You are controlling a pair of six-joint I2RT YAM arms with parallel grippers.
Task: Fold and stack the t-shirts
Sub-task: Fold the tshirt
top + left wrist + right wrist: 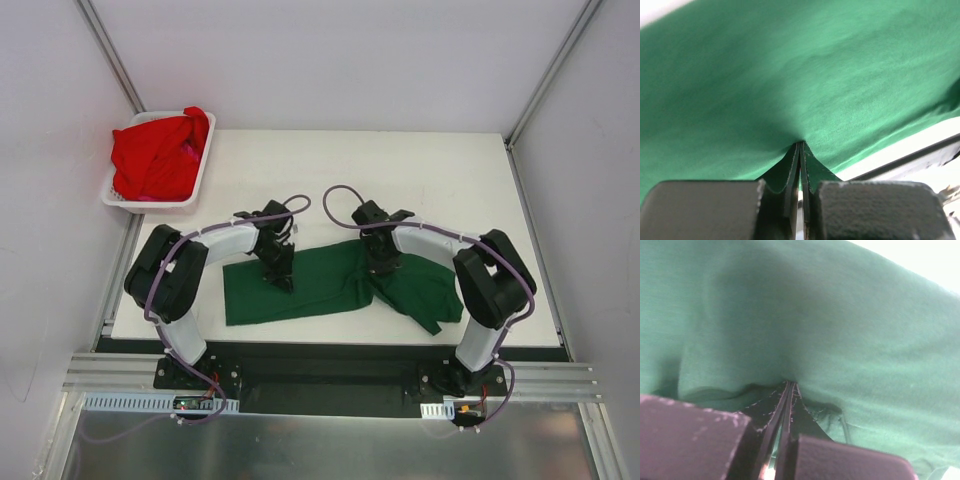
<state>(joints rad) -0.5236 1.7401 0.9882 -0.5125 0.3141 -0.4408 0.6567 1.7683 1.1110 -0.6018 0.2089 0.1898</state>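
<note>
A dark green t-shirt (318, 288) lies spread and rumpled on the white table near its front edge. My left gripper (281, 280) points down onto the shirt's left half. Its jaws are shut, with the cloth (815, 75) puckering into the tips (801, 144). My right gripper (384, 268) points down onto the right half, where the cloth bunches. It is also shut, and a crease of the green cloth (850, 330) is pinched at its tips (789, 384). Bright red t-shirts (155, 155) lie heaped in the basket at the back left.
The white slotted basket (150, 204) hangs partly over the table's back left corner. Bare table (420, 170) stretches behind the arms. Grey walls and metal posts close in both sides. The table's front edge (920, 145) runs just beyond the green shirt.
</note>
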